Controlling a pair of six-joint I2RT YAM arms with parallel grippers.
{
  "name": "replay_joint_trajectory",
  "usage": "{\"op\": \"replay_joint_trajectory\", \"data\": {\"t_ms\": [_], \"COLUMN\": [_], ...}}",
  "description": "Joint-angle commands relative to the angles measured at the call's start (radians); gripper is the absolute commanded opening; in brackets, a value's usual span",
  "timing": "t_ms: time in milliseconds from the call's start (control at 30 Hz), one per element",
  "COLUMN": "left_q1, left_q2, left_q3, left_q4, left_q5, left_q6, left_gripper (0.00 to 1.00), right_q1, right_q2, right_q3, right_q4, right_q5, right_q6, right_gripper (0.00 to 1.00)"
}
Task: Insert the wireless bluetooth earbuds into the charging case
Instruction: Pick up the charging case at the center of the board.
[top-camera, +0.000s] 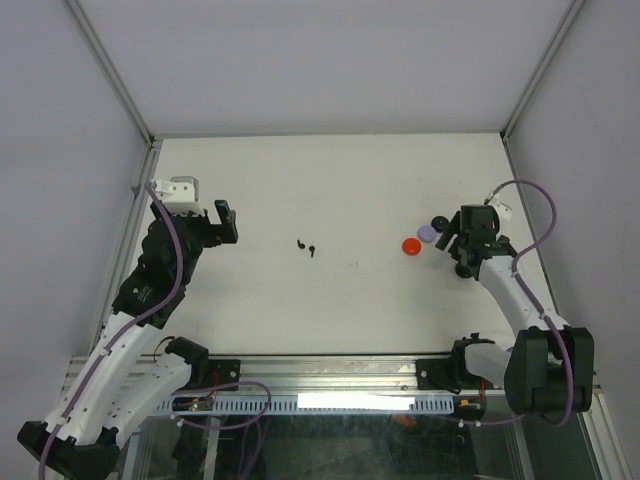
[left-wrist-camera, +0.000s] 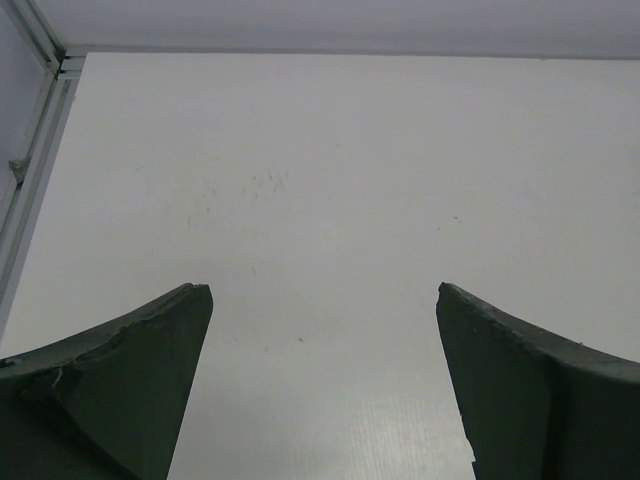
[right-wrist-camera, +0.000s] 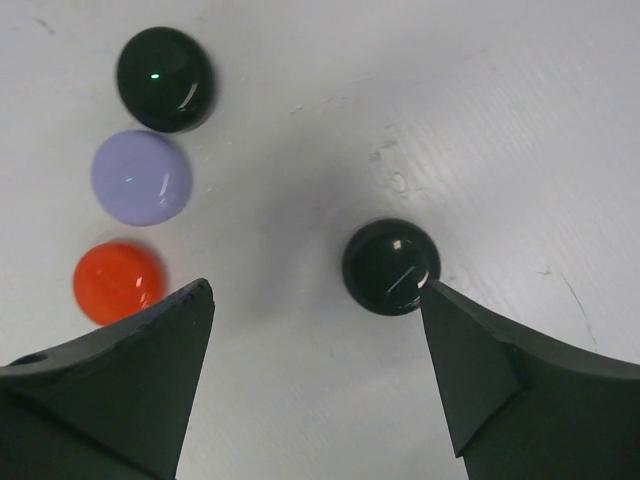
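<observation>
Nearest us, our right gripper (right-wrist-camera: 315, 288) hangs spread wide. One fingertip is above a glossy black case (right-wrist-camera: 390, 267), and we judge that closing could squirt this smooth dome aside. Our left gripper (left-wrist-camera: 322, 289) gapes over bare table (left-wrist-camera: 330, 150). Two tiny black earbuds (top-camera: 313, 250) lie mid-table, well apart from the red case (right-wrist-camera: 118, 281), lavender case (right-wrist-camera: 141, 177) and far black case (right-wrist-camera: 165, 65). We find no legible writing.

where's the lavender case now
In the top view, the lavender round case sits on the table's right side, between a black round case and a red round case, beside the right end effector.
</observation>
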Motion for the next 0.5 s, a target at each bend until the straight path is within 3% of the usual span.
{"op": "replay_joint_trajectory", "data": {"t_ms": [0, 467], "left_q1": [0.015, 0.029], "left_q2": [-0.035, -0.047], "left_q3": [-0.006, -0.008], "left_q4": [0.039, 0.040], "left_q5": [0.018, 0.058], "left_q6": [0.012, 0.010], "left_gripper": [0.99, 0.99], "right_q1": [-0.029, -0.074], "right_q2": [0.050, 0.201], "right_q3": [-0.012, 0.031], "right_q4": [0.016, -0.021], "right_q5": [0.115, 0.107], "right_q6": [0.055, 0.121], "right_gripper": [0.86, 0.71]}}
